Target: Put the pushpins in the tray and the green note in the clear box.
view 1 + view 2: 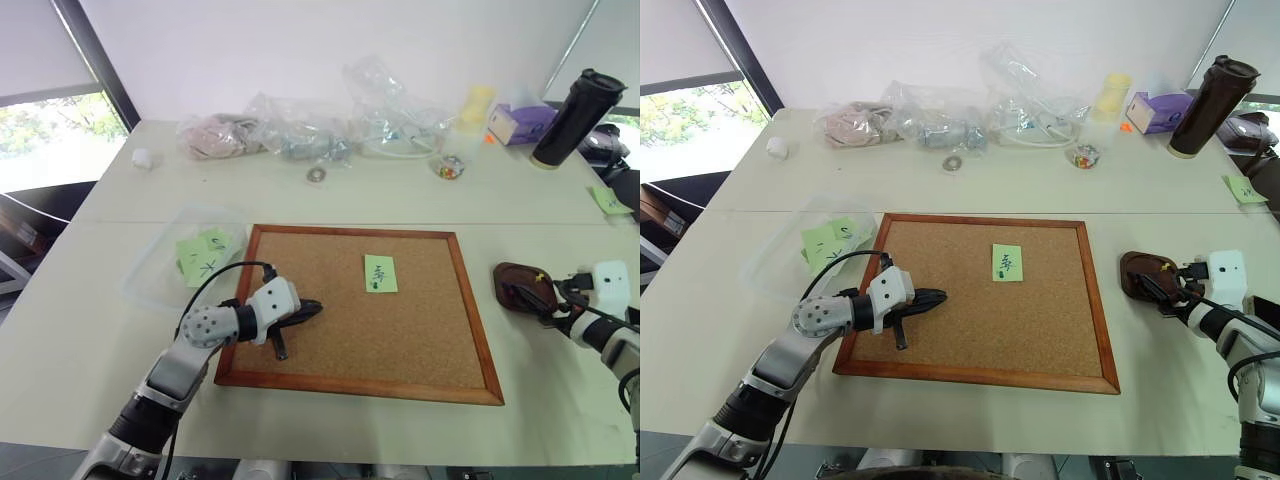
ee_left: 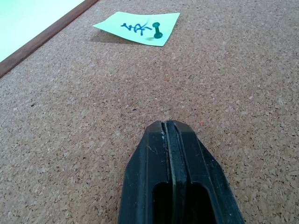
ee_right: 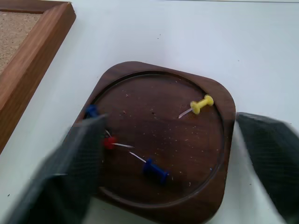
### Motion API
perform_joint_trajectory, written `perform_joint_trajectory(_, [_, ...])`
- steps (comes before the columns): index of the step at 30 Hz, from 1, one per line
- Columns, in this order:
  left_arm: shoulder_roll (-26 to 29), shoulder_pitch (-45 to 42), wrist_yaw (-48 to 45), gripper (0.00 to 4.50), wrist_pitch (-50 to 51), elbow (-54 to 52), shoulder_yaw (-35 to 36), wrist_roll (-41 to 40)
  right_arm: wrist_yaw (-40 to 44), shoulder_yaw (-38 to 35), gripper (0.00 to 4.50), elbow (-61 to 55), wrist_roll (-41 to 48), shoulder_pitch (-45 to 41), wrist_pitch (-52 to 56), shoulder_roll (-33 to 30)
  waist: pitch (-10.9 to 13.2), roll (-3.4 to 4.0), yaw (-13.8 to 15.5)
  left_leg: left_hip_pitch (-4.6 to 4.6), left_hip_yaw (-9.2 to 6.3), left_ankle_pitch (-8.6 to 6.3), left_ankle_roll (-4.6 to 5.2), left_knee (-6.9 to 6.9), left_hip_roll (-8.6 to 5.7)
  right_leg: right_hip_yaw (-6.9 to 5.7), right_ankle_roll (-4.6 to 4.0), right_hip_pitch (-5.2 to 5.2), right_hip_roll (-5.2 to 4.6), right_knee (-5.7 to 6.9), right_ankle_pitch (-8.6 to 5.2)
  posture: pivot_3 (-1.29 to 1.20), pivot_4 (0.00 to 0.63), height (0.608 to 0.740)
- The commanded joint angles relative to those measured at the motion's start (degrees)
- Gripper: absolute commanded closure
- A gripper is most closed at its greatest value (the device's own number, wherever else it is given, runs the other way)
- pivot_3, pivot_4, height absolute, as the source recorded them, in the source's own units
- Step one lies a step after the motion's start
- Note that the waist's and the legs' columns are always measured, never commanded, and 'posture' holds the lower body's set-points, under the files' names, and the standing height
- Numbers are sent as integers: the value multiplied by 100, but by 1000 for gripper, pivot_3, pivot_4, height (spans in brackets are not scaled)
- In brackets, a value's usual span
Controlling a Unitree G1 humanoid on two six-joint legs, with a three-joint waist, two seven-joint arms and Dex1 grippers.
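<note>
From the head views, the left gripper (image 1: 308, 309) lies low over the corkboard (image 1: 420, 345), just inside its near-left frame edge, fingers pressed together on nothing. Ahead of its tips and off to the right, the green note (image 1: 380, 273) sits pinned near the board's middle, with bare cork between. Behind the left wrist, off the board, the clear box (image 1: 160, 272) holds other green slips. The right gripper (image 1: 540, 298) hangs at the near rim of the tray (image 1: 518, 279), which rests on the table just right of the corkboard's frame. At the table's far edge lie plastic bags (image 1: 300, 125), a small glass jar (image 1: 451, 167) and a dark tumbler (image 1: 576, 118), well apart from both arms.

The left wrist view adds what the head views cannot resolve: a green pushpin (image 2: 157, 31) fixes the note to the cork, standing at the end of the handwriting. The two fingers (image 2: 154, 154) meet flat, empty, with open cork all the way to the note and the wooden frame running off to one side.

The right wrist view shows the tray's contents: a yellow pushpin (image 3: 201, 104), a red pushpin (image 3: 110, 142) and two blue pushpins (image 3: 155, 171), loose inside the rim. The fingers (image 3: 268, 154) stand wide apart, one on each side of the tray, holding nothing. The corkboard's frame corner sits near, with a strip of bare table between it and the tray.
</note>
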Motion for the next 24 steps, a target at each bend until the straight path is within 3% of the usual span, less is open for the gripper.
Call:
perform_joint_trajectory(1, [54, 124, -75, 4500, 187, 170, -207, 168, -38, -184, 32, -49, 73, -28, -94, 17, 0, 0, -1, 0, 0, 0, 0, 0, 0, 0, 0, 0, 0, 0, 0, 0, 150, 740])
perform_joint_trajectory(6, [48, 97, -91, 4500, 177, 206, -195, 167, 120, -266, 32, -674, 507, -141, 237, -85, 0, 2, 0, 0, 0, 0, 0, 0, 0, 0, 0, 0, 0, 0, 0, 0, 150, 740])
perform_joint_trajectory(13, [34, 67, -117, 4500, 159, 264, -189, 162, 302, 500, 32, -2413, 1349, -419, 1264, -55, 3, 6, 4, 0, -2, 0, 1, 0, 1, 1, 0, 0, 0, 0, 0, 0, 150, 740])
perform_joint_trajectory(19, [12, 50, -128, 4500, 139, 318, -177, 180, 206, 2408, 32, -2806, 809, -952, 1272, 424, 3, -6, 6, -2, -5, -1, 1, 1, 1, 0, 0, -3, -1, -1, 0, 0, 150, 740])
perform_joint_trajectory(24, [31, 87, -106, 4500, 132, 292, -156, 194, 254, 3155, 32, -2443, 294, -1250, 959, 640, 4, -8, 3, -5, -5, 0, 0, 4, -3, -1, 0, -5, -5, -1, 0, 0, 150, 740])
